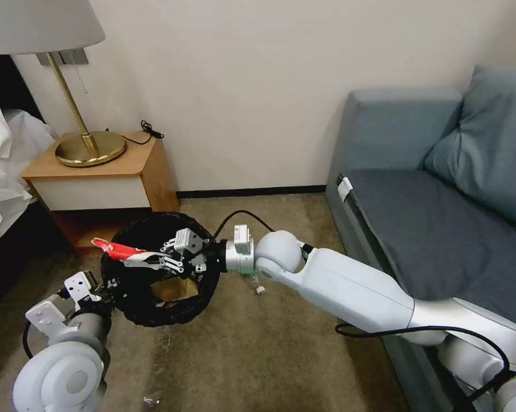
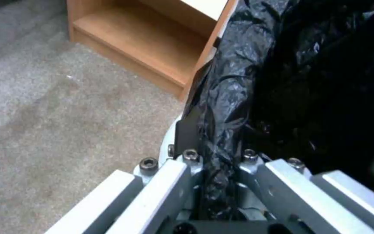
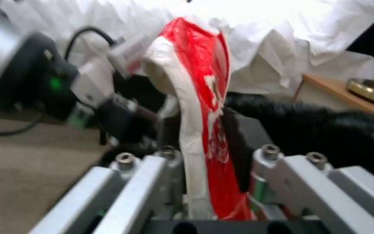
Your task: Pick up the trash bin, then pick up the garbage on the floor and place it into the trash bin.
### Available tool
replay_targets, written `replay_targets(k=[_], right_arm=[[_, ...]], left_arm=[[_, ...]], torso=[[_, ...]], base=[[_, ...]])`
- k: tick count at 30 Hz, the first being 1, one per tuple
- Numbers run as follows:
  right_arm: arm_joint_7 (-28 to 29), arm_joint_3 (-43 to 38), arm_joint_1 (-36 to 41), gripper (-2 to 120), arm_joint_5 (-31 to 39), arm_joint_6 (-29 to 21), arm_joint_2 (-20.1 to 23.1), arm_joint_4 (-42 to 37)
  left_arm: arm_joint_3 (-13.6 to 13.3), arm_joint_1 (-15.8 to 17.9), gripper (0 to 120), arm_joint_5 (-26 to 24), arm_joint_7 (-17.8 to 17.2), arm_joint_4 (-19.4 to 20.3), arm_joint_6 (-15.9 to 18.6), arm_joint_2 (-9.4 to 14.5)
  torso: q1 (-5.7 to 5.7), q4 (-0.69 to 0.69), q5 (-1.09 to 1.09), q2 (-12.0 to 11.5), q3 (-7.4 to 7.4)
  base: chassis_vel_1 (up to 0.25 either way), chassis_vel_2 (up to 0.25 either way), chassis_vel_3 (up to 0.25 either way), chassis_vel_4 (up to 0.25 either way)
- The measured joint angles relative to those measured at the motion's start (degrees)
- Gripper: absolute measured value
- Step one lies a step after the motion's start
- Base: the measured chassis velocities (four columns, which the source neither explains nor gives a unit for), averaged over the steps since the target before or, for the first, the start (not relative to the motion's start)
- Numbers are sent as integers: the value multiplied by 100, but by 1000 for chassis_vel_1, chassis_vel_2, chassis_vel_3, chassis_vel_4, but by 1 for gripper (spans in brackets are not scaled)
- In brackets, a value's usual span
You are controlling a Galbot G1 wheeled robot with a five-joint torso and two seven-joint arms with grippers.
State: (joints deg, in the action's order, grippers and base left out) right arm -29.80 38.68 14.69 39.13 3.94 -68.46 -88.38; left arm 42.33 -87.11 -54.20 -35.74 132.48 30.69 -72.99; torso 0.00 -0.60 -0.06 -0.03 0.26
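Left gripper (image 1: pixel 106 284) clamps bag-lined trash bin (image 1: pixel 132 303) rim | right gripper (image 1: pixel 146 258) grips red-and-white packet (image 1: pixel 120 250) above bin mouth

Bin interior (image 2: pixel 325 81) black, unreadable (lampshade (image 1: pixel 40 26) cut off at pic edge)

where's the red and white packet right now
In the head view the red-and-white packet is pinched in the right gripper, over the left side of the trash bin's mouth.
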Motion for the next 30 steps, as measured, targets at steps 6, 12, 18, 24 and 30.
replay_targets(k=[6,12,18,24,30], right_arm=[[67,-39,17,43,-91,52,37,132],[63,-129,4,68,-88,104,115,150],[6,-441,46,91,98,97,213,-4],[6,-366,33,99,39,82,99,144],[-4,-122,-126,100,-176,0,-12,357]], left_arm=[[3,-1,1,-18,-1,20,5,27],[0,8,1,-43,-8,30,12,47],[23,16,1,-68,-19,19,12,75],[-7,33,1,-73,-23,28,18,43],[-13,-10,1,-63,-23,76,22,10]], torso=[[0,1,0,0,0],[0,1,1,0,0],[0,0,0,0,0],[0,0,1,0,0],[0,1,1,0,0]], base=[[0,0,0,0],[0,0,0,0],[0,0,0,0],[0,0,0,0],[0,0,0,0]])
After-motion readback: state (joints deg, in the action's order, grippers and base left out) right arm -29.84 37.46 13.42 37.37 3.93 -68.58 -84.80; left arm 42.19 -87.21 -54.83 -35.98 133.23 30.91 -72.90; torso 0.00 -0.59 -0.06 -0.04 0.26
